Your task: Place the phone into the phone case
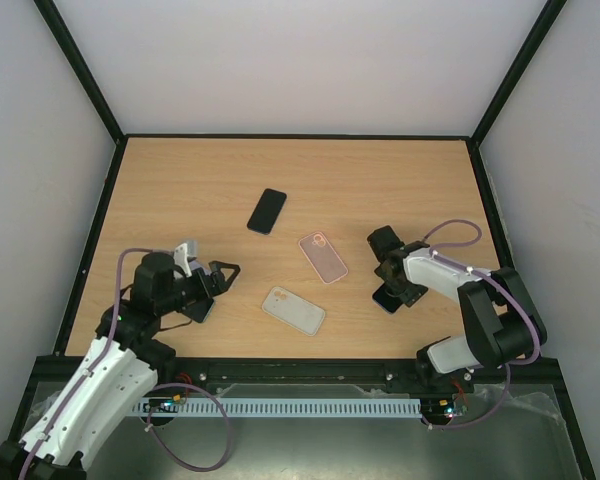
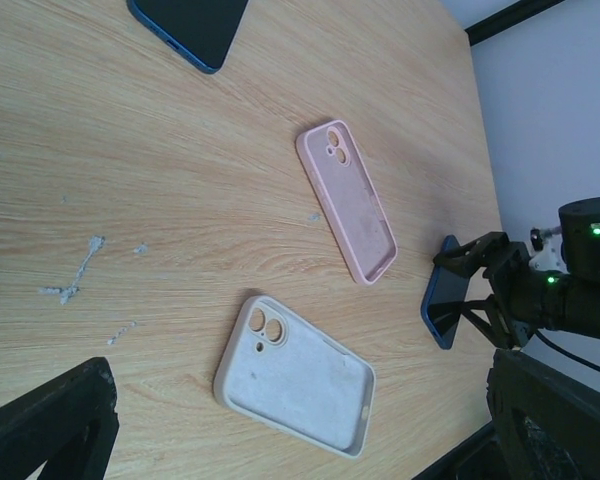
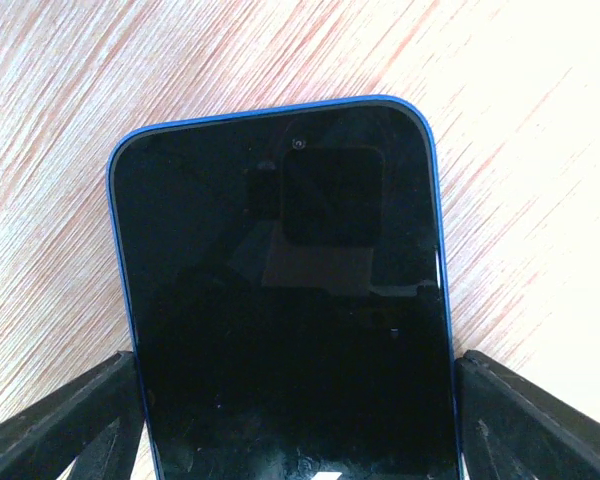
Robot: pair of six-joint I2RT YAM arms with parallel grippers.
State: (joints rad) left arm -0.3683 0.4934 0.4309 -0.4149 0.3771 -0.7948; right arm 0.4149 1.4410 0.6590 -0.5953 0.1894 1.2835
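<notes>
Pinching the blue phone (image 3: 290, 300) by its long edges, right jaws clamped, left jaws wide apart

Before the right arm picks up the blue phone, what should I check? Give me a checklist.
1. Blue-rimmed black-screened phone lies between the fingers of the right gripper: ok.
2. Firm grip on that phone: cannot tell.
3. White soft phone case lying open side up, empty: ok.
4. Pink phone case also open side up, empty: ok.
5. Bare wooden table between phone and cases: ok.
6. Left gripper open, holding nothing, apart from the cases: ok.
</notes>
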